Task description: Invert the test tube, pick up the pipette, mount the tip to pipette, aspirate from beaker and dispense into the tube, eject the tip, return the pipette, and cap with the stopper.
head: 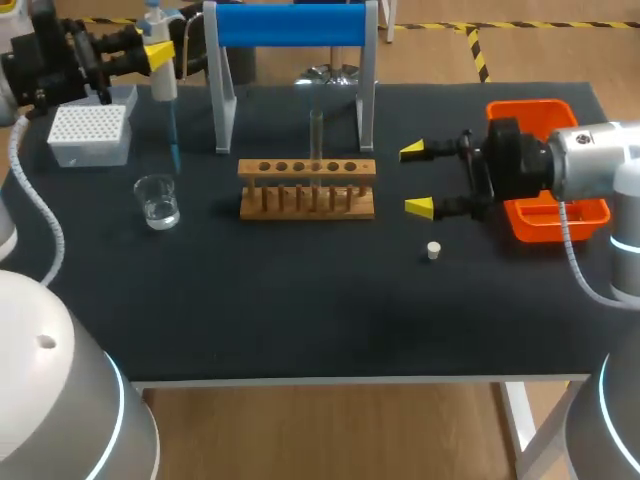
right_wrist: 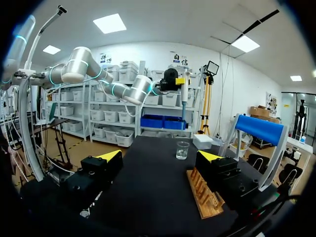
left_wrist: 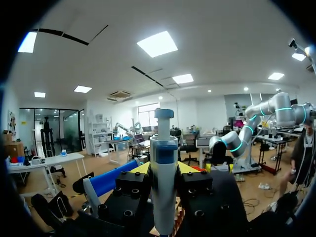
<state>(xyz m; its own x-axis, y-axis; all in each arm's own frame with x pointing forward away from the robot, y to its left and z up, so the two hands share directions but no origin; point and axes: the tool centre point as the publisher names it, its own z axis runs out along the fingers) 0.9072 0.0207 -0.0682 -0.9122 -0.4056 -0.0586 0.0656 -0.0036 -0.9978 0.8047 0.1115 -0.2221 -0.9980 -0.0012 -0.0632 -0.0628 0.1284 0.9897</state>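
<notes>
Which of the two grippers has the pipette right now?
The left gripper, shut on the pipette; the right gripper is open and empty.

My tabletop [head: 300, 320] looks matt black; the rack [head: 307, 170] is bare, smooth wood, the beaker [head: 158, 203] clear glass, the tray [head: 528, 112] at three o'clock glossy orange plastic.

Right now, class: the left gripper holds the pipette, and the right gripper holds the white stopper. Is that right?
Not quite. The left gripper does hold the pipette, but the right gripper is open and empty. The white stopper lies on the table near it, as the head view shows.
</notes>
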